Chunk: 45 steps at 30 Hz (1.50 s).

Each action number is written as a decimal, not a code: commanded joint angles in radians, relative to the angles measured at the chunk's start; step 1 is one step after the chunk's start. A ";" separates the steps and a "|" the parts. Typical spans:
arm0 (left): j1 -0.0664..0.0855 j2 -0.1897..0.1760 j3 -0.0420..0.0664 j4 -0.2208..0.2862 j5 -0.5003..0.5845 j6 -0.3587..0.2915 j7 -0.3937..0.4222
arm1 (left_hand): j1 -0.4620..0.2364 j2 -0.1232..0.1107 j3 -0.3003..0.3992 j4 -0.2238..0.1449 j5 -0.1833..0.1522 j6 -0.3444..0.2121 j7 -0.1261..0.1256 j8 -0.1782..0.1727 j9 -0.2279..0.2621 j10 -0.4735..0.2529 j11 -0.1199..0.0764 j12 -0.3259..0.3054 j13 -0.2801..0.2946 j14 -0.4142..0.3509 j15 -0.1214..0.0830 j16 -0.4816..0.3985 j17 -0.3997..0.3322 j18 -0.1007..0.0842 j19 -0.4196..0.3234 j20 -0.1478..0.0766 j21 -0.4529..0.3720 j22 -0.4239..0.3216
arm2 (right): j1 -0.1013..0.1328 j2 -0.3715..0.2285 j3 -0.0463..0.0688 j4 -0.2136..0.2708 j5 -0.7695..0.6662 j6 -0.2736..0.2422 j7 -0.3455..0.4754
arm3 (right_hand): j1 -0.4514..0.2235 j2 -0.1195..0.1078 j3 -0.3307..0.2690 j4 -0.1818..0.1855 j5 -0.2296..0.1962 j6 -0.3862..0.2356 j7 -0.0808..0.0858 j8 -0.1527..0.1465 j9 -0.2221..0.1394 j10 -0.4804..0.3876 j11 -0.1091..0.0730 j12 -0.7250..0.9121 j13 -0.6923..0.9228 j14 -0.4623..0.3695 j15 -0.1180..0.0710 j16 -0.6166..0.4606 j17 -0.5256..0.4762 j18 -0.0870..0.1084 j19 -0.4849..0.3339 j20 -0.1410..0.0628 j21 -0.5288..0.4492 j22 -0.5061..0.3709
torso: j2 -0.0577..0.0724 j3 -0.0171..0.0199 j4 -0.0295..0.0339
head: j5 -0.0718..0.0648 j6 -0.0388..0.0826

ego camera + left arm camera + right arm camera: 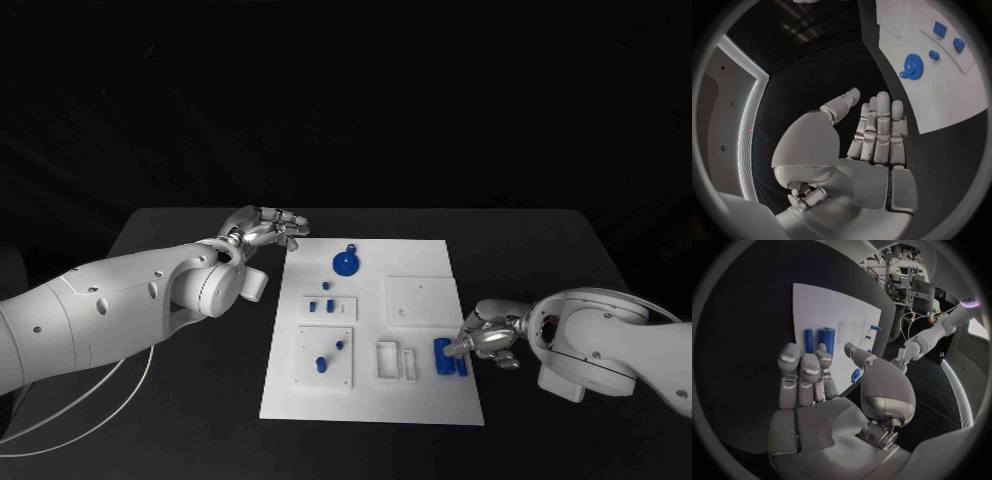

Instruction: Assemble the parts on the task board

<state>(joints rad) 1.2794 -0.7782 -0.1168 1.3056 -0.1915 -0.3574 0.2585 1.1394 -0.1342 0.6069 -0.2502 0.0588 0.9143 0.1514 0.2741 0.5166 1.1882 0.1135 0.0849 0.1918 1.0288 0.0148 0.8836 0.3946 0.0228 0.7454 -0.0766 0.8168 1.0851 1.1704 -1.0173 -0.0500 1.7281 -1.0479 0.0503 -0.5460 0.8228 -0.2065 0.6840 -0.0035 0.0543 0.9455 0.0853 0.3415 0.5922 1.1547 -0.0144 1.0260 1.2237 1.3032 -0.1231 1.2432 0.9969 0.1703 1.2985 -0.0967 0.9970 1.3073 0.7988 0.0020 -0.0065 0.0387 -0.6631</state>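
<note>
Arms: two white, smooth, rounded shells; the left arm is thick and tapers to a round, disc-like wrist joint, the right arm has bulbous, curved casings.
Screws: small dark dots sit on the left arm's shell.
Cable: a thin white cable loops below the left arm.
Hands: the left hand and the right hand are silver metal, with segmented fingers, pale fingertip pads and smooth grey palm covers.
</note>
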 commanded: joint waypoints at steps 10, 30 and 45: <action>0.000 0.000 0.000 0.004 0.007 0.014 0.004 | -0.012 0.001 -0.003 0.006 -0.001 -0.009 0.000 0.006 -0.001 -0.003 0.004 -0.001 -0.002 0.004 -0.001 -0.007 0.002 0.017 0.004 -0.008 -0.007 0.002 | -0.001 0.041 -0.026 -0.021 -0.059 -0.037 -0.026 | -0.026 -0.009 -0.001 0.007 -0.005 0.016 0.008 -0.001 0.004 -0.001 -0.004 0.000 0.001 -0.005 -0.004 0.006 0.004 0.091 -0.007 -0.006 0.010 0.022 | 0.001 -0.0011 0.0008 | -0.001 -0.003; 0.001 0.000 0.000 0.005 0.007 0.015 0.003 | -0.015 0.001 -0.003 0.009 -0.001 -0.009 0.000 0.006 -0.001 -0.003 0.004 -0.001 -0.002 0.004 -0.001 -0.008 0.003 0.017 0.004 -0.008 -0.008 0.002 | -0.003 0.159 -0.070 -0.071 -0.134 -0.085 -0.048 | -0.082 -0.036 -0.027 0.036 -0.005 0.009 0.011 -0.010 0.012 -0.006 -0.002 0.004 0.010 -0.003 -0.002 0.007 0.012 0.091 -0.009 -0.011 0.021 0.021 | 0.001 0.0001 0.0006 | 0.009 -0.007; 0.001 0.001 0.000 0.005 0.007 0.015 0.000 | -0.016 0.000 -0.003 0.010 -0.001 -0.010 0.001 0.006 -0.002 -0.004 0.004 -0.001 -0.003 0.004 -0.001 -0.009 0.004 0.017 0.004 -0.008 -0.009 0.003 | -0.022 0.189 -0.077 -0.086 -0.103 -0.102 -0.039 | -0.058 -0.009 -0.026 0.013 -0.005 0.009 0.011 -0.015 0.017 -0.007 -0.002 0.005 0.014 -0.004 -0.002 0.007 0.017 0.091 -0.014 -0.015 0.029 0.021 | 0.000 0.0006 -0.0010 | 0.012 -0.011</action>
<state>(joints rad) 1.2794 -0.7789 -0.1179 1.3074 -0.1895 -0.3543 0.2539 1.1313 -0.1342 0.6042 -0.2476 0.0588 0.9108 0.1550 0.2741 0.5159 1.1882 0.1135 0.0849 0.1902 1.0288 0.0147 0.8796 0.3970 0.0299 0.7453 -0.0765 0.8129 1.0866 1.1581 -0.8293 -0.1195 1.6449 -1.1575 -0.0571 -0.5811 0.7614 -0.2231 0.6570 0.0145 0.0543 0.9611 0.0901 0.3370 0.6349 1.1488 -0.0196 1.0261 1.2361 1.2962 -0.1228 1.2468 1.0131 0.1677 1.2860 -0.1058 1.0223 1.3080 0.7994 0.0024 -0.0071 0.0503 -0.6738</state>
